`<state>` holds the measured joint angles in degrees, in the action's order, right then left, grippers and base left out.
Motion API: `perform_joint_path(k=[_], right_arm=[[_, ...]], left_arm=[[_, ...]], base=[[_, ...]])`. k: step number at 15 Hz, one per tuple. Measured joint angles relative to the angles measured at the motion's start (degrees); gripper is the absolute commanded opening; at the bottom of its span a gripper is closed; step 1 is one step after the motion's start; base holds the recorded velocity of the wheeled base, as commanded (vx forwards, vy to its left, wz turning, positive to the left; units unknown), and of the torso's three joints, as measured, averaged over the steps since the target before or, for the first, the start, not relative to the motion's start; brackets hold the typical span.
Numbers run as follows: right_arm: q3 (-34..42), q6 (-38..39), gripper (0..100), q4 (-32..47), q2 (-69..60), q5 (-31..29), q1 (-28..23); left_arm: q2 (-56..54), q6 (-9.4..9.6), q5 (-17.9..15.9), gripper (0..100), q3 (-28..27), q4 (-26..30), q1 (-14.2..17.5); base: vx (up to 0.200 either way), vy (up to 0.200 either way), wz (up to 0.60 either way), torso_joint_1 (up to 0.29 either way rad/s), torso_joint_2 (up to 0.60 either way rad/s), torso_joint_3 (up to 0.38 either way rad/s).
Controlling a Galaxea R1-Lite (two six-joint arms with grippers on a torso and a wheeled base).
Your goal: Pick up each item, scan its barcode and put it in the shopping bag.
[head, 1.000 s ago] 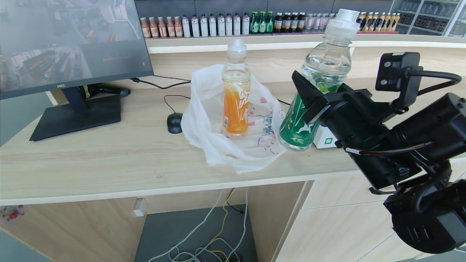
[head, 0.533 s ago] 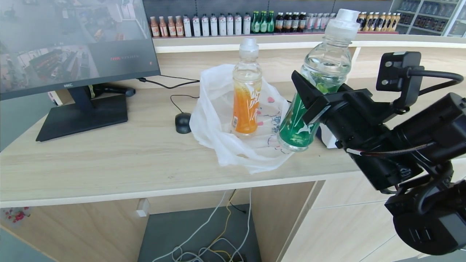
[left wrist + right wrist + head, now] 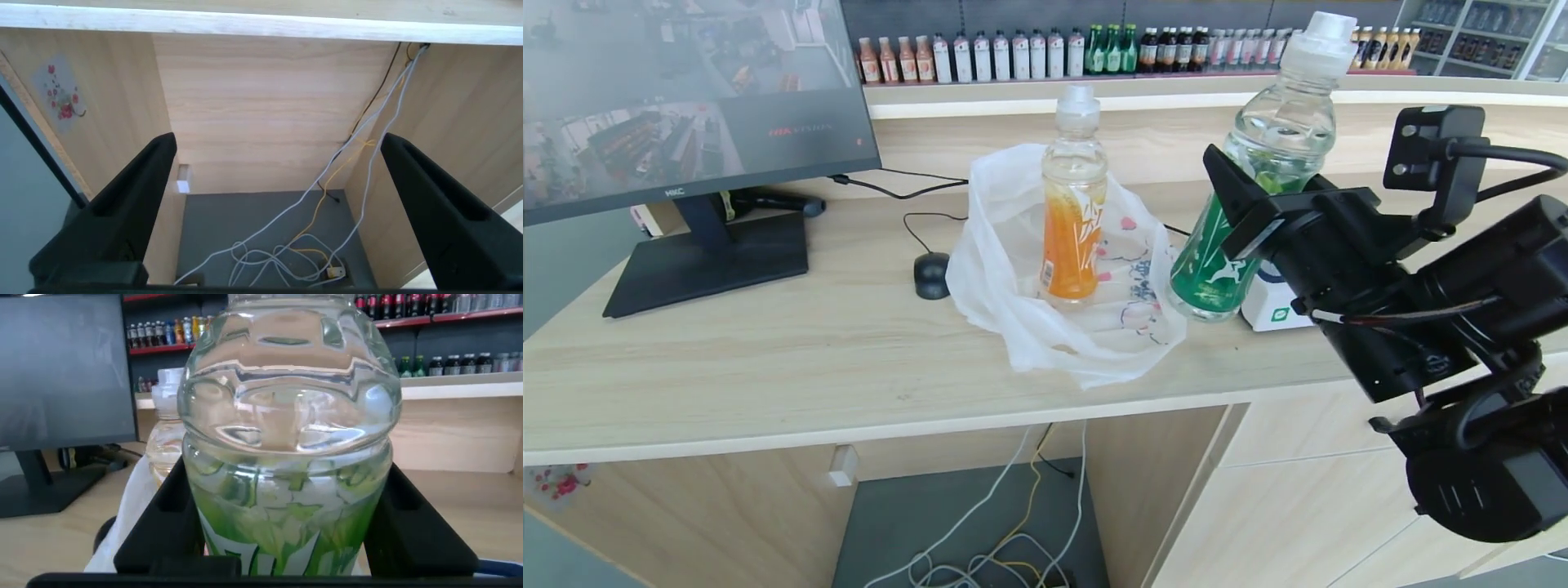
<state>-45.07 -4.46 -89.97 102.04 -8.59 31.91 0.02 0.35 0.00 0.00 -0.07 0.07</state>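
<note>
We see a long light-wood counter point(image 3: 768, 351) running across the room. Behind the counter rises a wooden ledge point(image 3: 1176, 102), and beyond it a dark wall shelf point(image 3: 1029, 57) holds rows of drink bottles. More shelving point(image 3: 1486, 41) stands past the counter's far right end. Under the counter we see a grey floor point(image 3: 890, 523) with loose cables point(image 3: 1005, 531). Pale cabinet fronts point(image 3: 1290, 506) close the counter's right side.
</note>
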Motion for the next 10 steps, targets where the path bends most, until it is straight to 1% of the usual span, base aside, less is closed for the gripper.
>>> perform_joint_path(k=[3, 4, 7, 10], right_arm=[[-3.4, -0.2, 0, 0.6, 2.6, 0.2, -0.1], [-4.9, -0.2, 0, 2.0, 3.3, 0.1, 0.0], [-13.1, -0.1, 0, 7.7, 5.8, 0.3, 0.2], [-20.2, 0.0, 0, 10.9, 9.3, 0.3, 0.1]], left_arm=[[0.0, 0.00, 0.0, 100, 0.0, 0.0, 0.0], [0.0, -0.02, 0.0, 100, 0.0, 0.0, 0.0], [0.0, -0.02, 0.0, 100, 0.0, 0.0, 0.0], [0.0, -0.02, 0.0, 100, 0.0, 0.0, 0.0]], base=[[0.000, 0.000, 0.00, 0.000, 0.00, 0.000], [0.000, 0.000, 0.00, 0.000, 0.00, 0.000], [0.000, 0.000, 0.00, 0.000, 0.00, 0.000], [0.000, 0.000, 0.00, 0.000, 0.00, 0.000]])
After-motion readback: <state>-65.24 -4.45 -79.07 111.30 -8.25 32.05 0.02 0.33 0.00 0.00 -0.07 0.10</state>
